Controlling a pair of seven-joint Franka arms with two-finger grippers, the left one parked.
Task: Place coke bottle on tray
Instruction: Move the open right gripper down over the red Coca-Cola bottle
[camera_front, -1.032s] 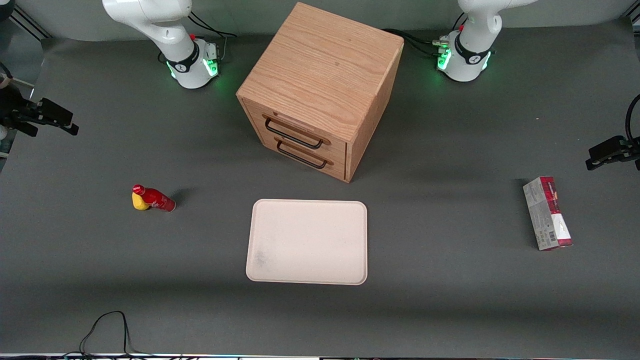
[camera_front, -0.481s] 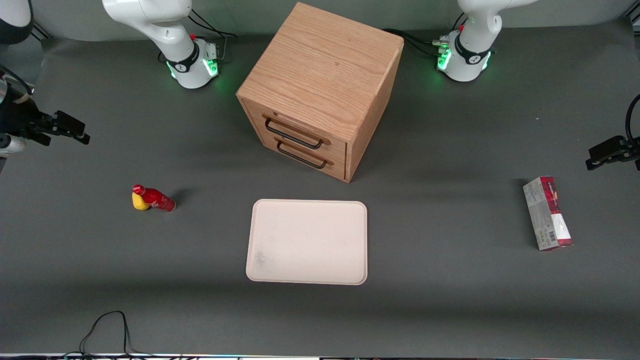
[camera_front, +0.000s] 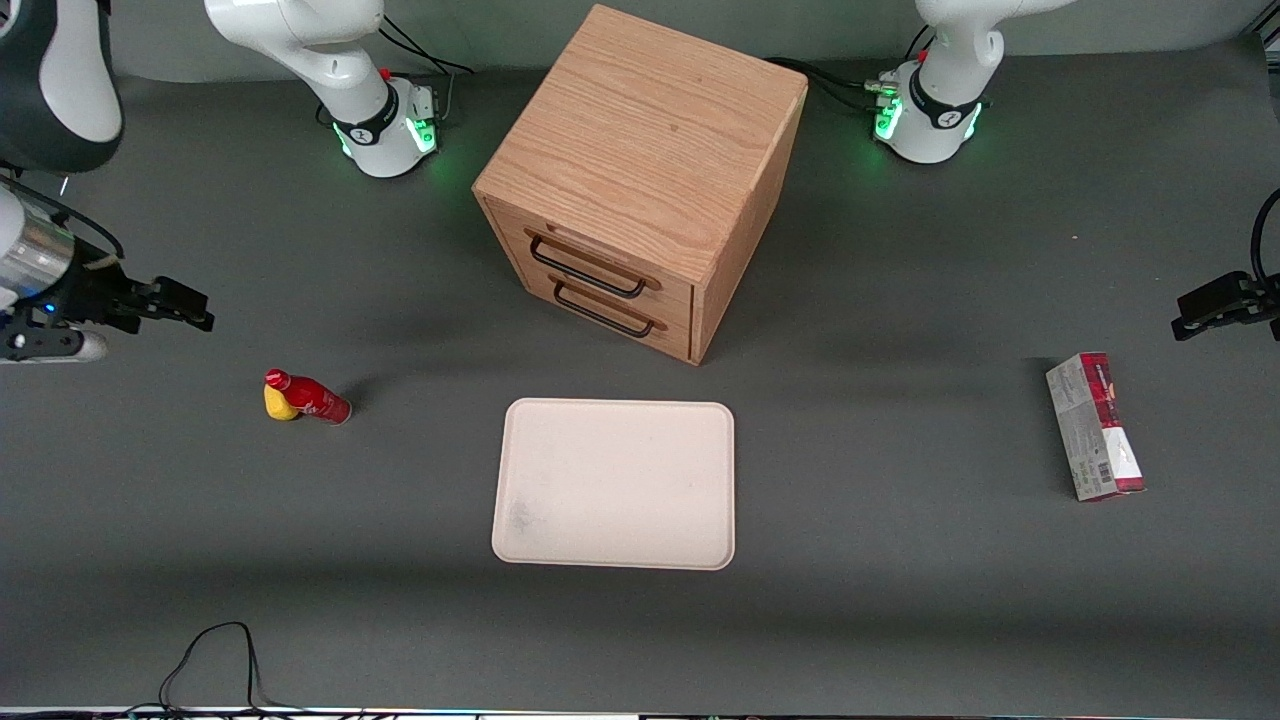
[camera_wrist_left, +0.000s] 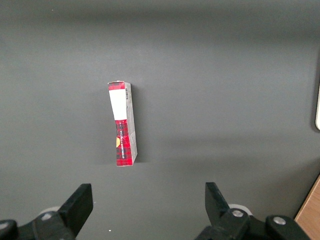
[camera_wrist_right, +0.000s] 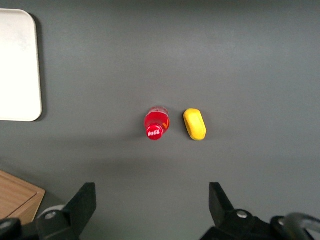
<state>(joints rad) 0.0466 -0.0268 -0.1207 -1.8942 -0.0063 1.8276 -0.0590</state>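
The coke bottle, small and red with a red cap, stands on the dark mat toward the working arm's end, touching a yellow lump. In the right wrist view I see the bottle from above, cap up, a little apart from the lump. The pale cream tray lies flat mid-table, nearer the camera than the cabinet; its corner shows in the wrist view. My right gripper is open and empty, high above the mat, farther from the camera than the bottle; its open fingers frame bare mat.
A wooden drawer cabinet with two black handles stands farther from the camera than the tray; its corner shows in the wrist view. A red-and-grey carton lies toward the parked arm's end. A black cable loops at the table's near edge.
My right gripper has moved in from the table's end toward the bottle and nearer the camera. The bottle, lump and tray have not moved.
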